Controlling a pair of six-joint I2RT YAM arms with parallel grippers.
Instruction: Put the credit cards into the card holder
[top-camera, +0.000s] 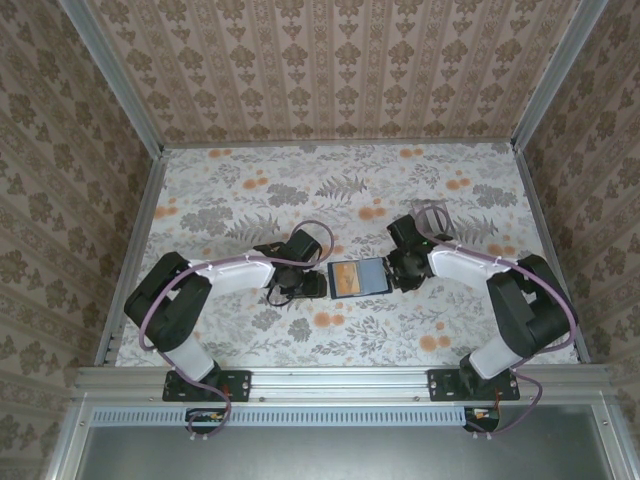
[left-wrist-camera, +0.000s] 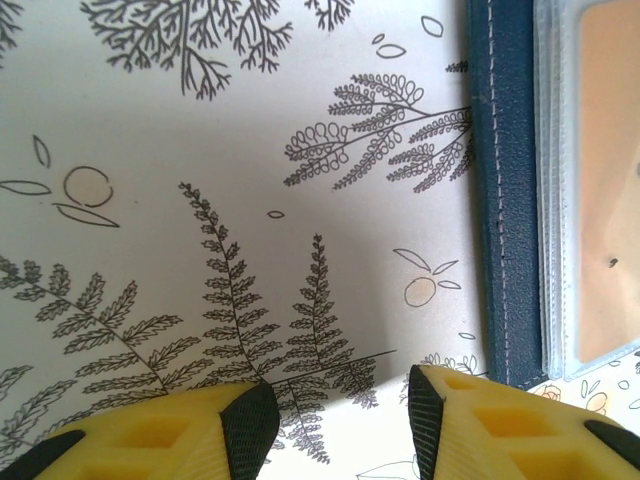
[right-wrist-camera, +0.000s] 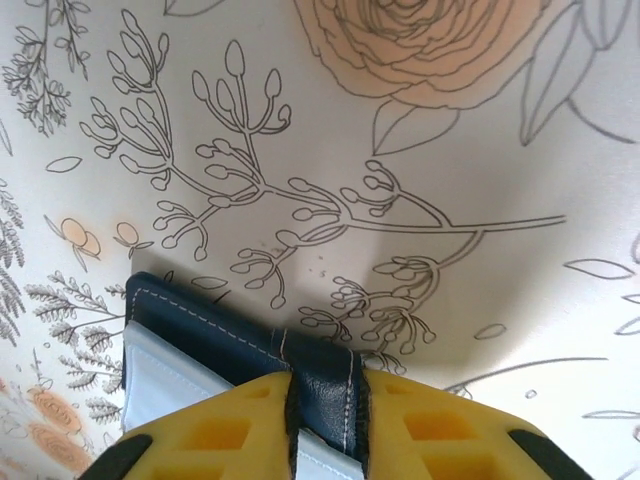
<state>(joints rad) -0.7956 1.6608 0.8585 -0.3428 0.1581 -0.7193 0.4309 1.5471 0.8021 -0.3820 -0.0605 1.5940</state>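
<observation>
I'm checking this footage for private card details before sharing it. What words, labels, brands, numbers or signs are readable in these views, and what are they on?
No readable text anywhere.
The card holder shows a plain navy cover with stitching and an orange-tan face under clear sleeves, with no brand or number.
The tablecloth and the walls carry only flower and leaf patterns.

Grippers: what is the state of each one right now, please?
Left gripper: open, holding nothing.
Right gripper: closed on the edge of the card holder.
</observation>
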